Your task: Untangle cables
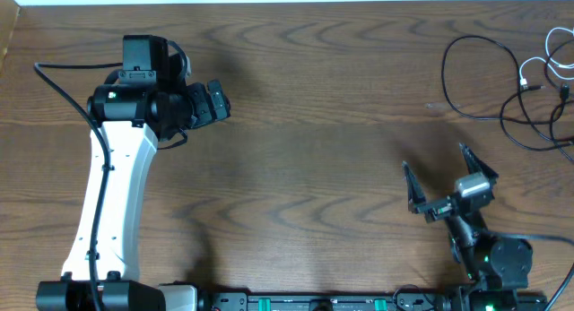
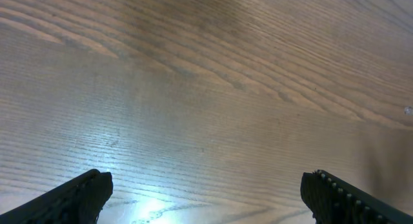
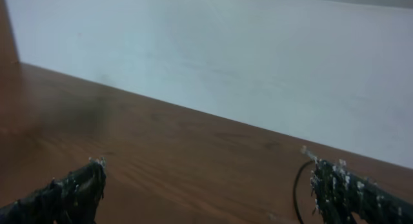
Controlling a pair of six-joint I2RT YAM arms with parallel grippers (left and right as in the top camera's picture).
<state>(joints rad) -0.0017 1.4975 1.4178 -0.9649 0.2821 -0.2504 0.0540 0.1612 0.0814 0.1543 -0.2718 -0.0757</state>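
The cables (image 1: 446, 78) lie on the wooden worktop (image 1: 314, 123) at its far right corner in the overhead view. They are thin black cords in loose, overlapping loops, some running off the right edge of the picture. Among them is one white cable (image 1: 529, 72), which curls near the right edge and ends in a small plug among the black loops. Neither gripper touches them.

The right gripper (image 1: 434, 159) is nearest. It sits in front of the cable pile and a little to its left, with bare wood between them. Its two fingers are spread wide in a V and hold nothing. The right wrist view shows the same spread, with the right gripper (image 3: 206, 188) over brown wood and a pale wall (image 3: 226, 56) beyond the worktop's edge. A short dark arc (image 3: 295, 185) shows just inside one finger, but too little of it is visible to tell what it is.

The left gripper (image 1: 218, 99) is well apart from the cables, on the far left side of the worktop at the end of the white left arm (image 1: 112, 194). In the left wrist view the left gripper (image 2: 206, 198) is also fully spread and empty. Only wood grain and a bright patch of reflected light lie between its fingers.
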